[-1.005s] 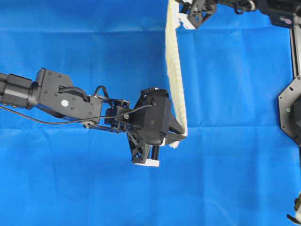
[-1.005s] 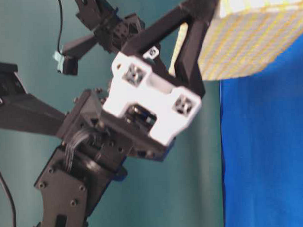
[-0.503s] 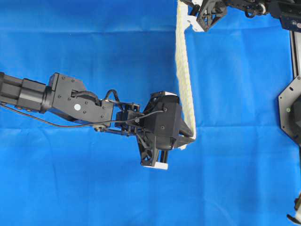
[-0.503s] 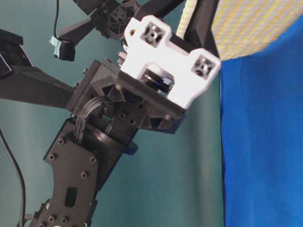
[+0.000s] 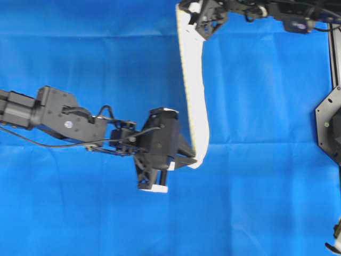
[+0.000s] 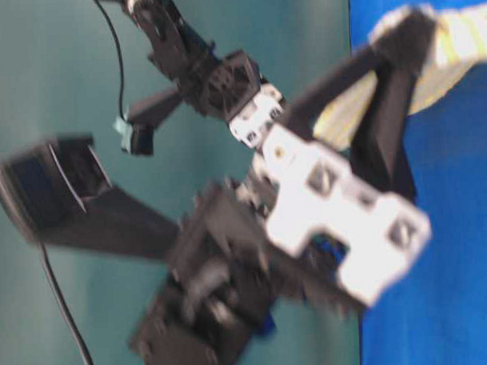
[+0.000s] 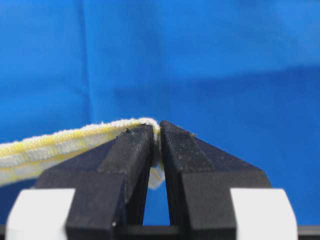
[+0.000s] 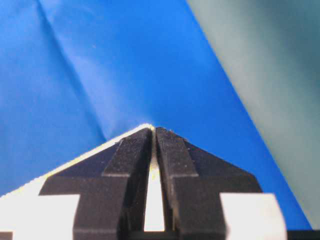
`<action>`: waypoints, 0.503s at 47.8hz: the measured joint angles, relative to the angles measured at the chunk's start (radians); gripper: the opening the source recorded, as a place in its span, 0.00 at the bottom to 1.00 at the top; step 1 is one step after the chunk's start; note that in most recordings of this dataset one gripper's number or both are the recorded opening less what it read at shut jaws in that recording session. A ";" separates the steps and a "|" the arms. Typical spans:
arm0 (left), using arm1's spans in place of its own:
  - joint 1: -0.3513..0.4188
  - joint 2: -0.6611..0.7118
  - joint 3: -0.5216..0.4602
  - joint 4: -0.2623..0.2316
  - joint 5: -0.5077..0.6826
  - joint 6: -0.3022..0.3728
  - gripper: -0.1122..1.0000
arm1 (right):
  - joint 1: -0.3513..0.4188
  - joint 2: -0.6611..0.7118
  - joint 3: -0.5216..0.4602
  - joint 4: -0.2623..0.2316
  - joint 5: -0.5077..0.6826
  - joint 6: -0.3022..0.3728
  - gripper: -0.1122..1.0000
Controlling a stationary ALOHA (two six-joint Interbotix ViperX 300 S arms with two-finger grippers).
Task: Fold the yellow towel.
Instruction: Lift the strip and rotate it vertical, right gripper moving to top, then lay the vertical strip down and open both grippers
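Towel corner first: in the left wrist view the left gripper has its black fingers pressed together on the yellow towel, hem pinched right at the tips, cloth running off to the left edge of that view. Right wrist view shows the same thing on the other end: right gripper clamped on a thin pale edge of the towel, jaws nearly touching, blue cloth below and the teal floor off to the right. Overhead, the left gripper sits near the middle, holding the lower end of the towel. From there the towel runs as a narrow strip, edge-on, slightly bowed, up to the right gripper at the top edge of that view. Towel is off the surface, strung between the two grippers over the blue cloth. Table-level view is blurred: left gripper close to the lens, with a bit of striped towel at its tips, upper right; right arm behind it, detail not readable.
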 measured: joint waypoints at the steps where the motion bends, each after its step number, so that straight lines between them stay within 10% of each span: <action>1: -0.002 -0.006 0.014 0.000 -0.006 -0.008 0.15 | 0.003 0.008 -0.008 0.000 0.000 0.002 0.13; 24: -0.034 -0.094 0.187 0.000 -0.040 -0.092 0.15 | 0.037 0.092 -0.077 0.002 -0.012 0.003 0.13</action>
